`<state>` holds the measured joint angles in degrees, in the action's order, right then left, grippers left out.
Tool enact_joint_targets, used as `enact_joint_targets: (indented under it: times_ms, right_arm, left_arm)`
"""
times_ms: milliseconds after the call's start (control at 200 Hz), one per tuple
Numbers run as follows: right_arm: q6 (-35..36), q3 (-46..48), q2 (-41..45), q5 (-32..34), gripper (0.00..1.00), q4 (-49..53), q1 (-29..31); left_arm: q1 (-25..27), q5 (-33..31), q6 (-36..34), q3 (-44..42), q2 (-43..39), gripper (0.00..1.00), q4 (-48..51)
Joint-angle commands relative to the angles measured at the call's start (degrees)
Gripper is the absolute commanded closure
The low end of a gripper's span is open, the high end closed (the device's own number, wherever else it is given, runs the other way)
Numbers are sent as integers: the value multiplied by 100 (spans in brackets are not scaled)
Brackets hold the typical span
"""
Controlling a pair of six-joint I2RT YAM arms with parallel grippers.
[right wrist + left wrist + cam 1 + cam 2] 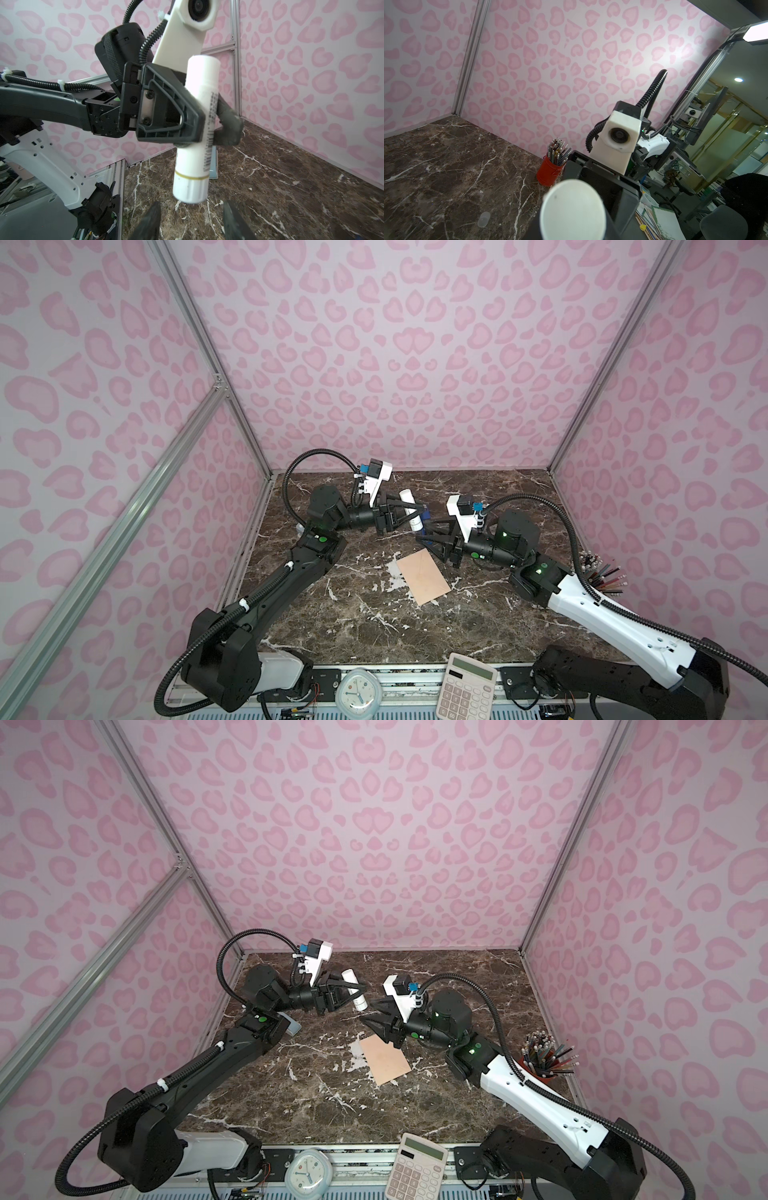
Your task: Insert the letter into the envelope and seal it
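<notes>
The envelope [424, 576] [384, 1058] lies flat near the middle of the bench [374, 635]. It is a plain peach-tan paper rectangle, matte and smooth, turned at a slant to the bench edges, with only faint crease lines across its face. Its far corner meets the outline of the right tool [424, 539] [368, 1013] in both top views; the two do not touch. The bench is dark brown marble, glossy and shot with white veins. The left tool [401, 512] [207, 124] is clamped on a glue stick [415, 524] [360, 1004] [197, 128], a smooth white plastic cylinder with printed lettering down its side, a thin gold ring and a ribbed end. It is held across its middle and tilted, clear of the bench, and its flat round end [571, 209] fills the lower part of the left wrist view. The right tool [191, 224] points toward the stick with its black fingers [149, 224] parted and only marble showing between them. A red cylindrical pencil cup [538, 1067] [548, 172] bristling with pencils stands by the right wall. A pale calculator [467, 689] and a round white clock [357, 695] sit at the near edge. The walls carry a pink spotted print.
</notes>
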<state>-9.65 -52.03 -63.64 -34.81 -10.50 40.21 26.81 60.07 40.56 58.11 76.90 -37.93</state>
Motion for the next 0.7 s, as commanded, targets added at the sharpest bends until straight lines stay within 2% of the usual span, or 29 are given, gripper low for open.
enact_joint_targets:
  times_ms: [0,245,545,695]
  right_arm:
    - [-138,-95,-69,-398,52,-226,-4]
    - [-178,-207,-157,-508,57,-264,-6]
    - [-200,-199,-194,-521,68,-263,-9]
    - [-221,-196,-201,-518,70,-293,-8]
  left_arm:
    - [-4,324,154,47,14,96,-384]
    - [-3,381,146,59,8,96,-382]
    - [-8,391,145,45,9,96,-382]
    - [0,404,138,50,21,96,-382]
